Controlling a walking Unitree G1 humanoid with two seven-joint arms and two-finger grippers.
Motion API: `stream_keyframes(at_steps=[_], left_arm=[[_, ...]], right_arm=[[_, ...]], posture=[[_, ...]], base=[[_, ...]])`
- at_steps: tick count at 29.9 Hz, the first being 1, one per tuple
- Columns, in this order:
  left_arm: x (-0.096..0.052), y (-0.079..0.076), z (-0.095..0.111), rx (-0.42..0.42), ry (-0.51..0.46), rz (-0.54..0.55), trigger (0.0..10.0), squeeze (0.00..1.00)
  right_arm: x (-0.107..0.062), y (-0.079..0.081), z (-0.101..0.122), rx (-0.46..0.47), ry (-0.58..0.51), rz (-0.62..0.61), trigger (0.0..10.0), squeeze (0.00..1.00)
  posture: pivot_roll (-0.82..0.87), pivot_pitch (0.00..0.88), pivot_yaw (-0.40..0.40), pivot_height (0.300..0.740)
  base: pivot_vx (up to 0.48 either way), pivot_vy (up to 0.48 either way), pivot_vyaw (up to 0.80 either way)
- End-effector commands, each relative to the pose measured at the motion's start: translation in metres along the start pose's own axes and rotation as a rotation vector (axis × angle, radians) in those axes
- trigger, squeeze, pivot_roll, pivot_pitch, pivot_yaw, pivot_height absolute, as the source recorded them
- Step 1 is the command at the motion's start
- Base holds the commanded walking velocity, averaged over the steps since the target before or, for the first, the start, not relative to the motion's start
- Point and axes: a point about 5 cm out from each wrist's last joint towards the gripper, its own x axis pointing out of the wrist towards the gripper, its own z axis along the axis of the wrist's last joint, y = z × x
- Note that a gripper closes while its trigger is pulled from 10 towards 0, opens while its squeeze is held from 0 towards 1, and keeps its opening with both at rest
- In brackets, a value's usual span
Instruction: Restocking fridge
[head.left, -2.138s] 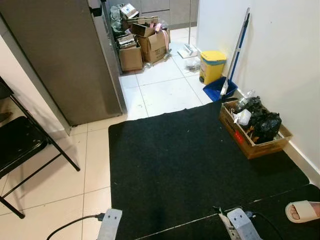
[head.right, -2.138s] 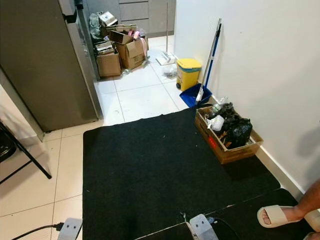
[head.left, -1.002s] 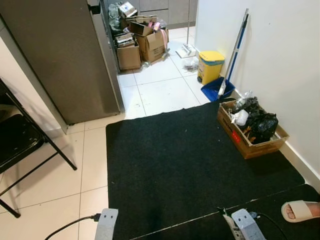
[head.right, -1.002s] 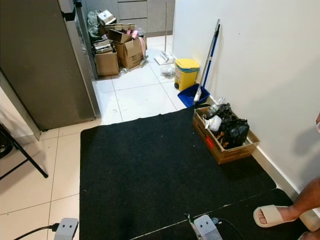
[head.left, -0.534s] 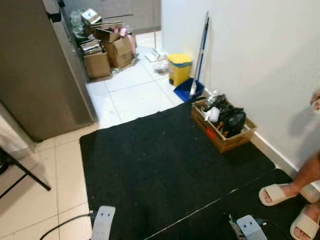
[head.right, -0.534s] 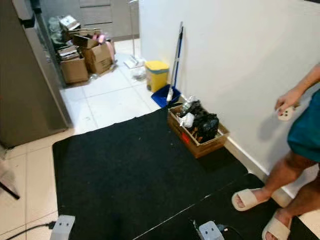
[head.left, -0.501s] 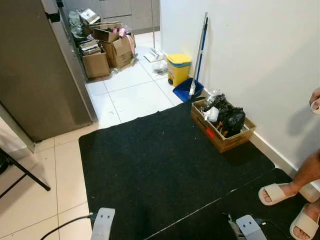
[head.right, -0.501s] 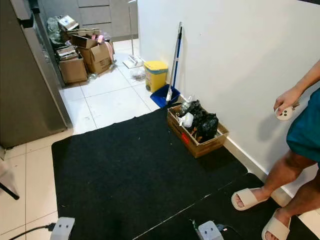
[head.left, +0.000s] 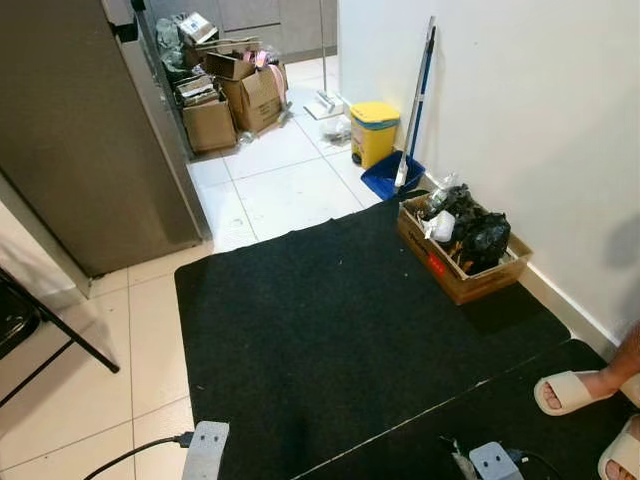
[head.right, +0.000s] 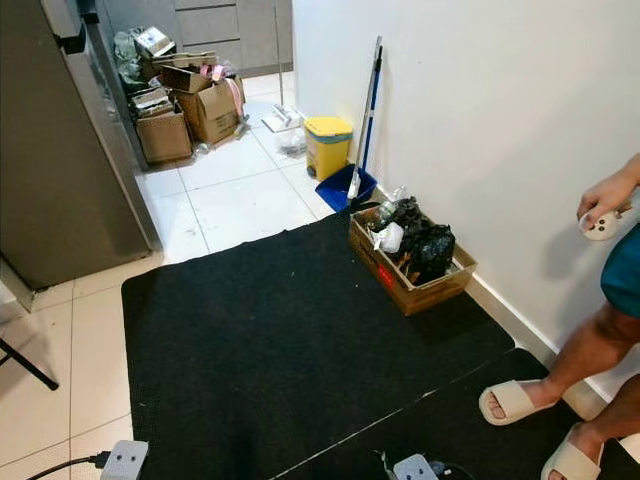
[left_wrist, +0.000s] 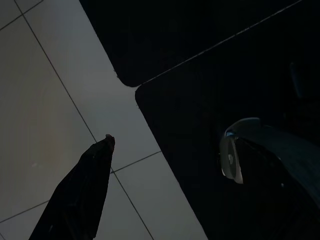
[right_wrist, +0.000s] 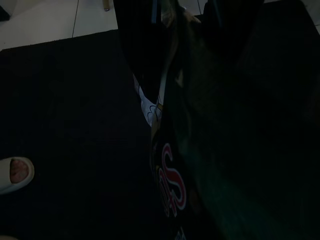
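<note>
Rightward the head camera had turned since before, so the grey fridge (head.left: 90, 130) stood far left beyond the black mat (head.left: 340, 330), while a dark packet (right_wrist: 170, 185) hung at the right pincer (right_wrist: 185, 15), its grip, like the left pincer's (left_wrist: 100, 165), impossible to tell.

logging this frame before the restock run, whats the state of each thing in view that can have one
fridge: door shut
yellow bin: lid closed
broom: upright, leaning on the wall
box by the wall: open, filled with dark bags
cardboard boxes: piled, flaps open
left end effector: low over the floor tiles
right end effector: on a dark printed bag
</note>
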Motion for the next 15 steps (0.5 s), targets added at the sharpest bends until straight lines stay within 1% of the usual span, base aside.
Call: stream_keyframes(at_steps=[1,6,15], left_arm=[[-0.0007,-0.006,-0.0111,0.004,0.036,-0.009,10.0,0.0],[-0.0008,-0.0081,-0.0139,0.001,0.044,-0.011,10.0,0.0],[0.001,-0.0132,-0.0083,-0.006,0.03,-0.016,10.0,0.0]], right_arm=[[-0.0002,-0.002,-0.0016,-0.005,-0.002,-0.012,10.0,0.0],[-0.0003,-0.0023,-0.002,0.002,-0.002,-0.012,10.0,0.0],[-0.0002,-0.0017,-0.0012,0.0,-0.007,-0.008,10.0,0.0]], posture=[[-0.03,0.0,-0.011,0.74],[-0.04,0.0,-0.011,0.74],[-0.04,0.0,-0.014,0.74]], base=[[0.0,0.0,0.0],[0.0,0.0,0.0],[0.0,0.0,0.0]])
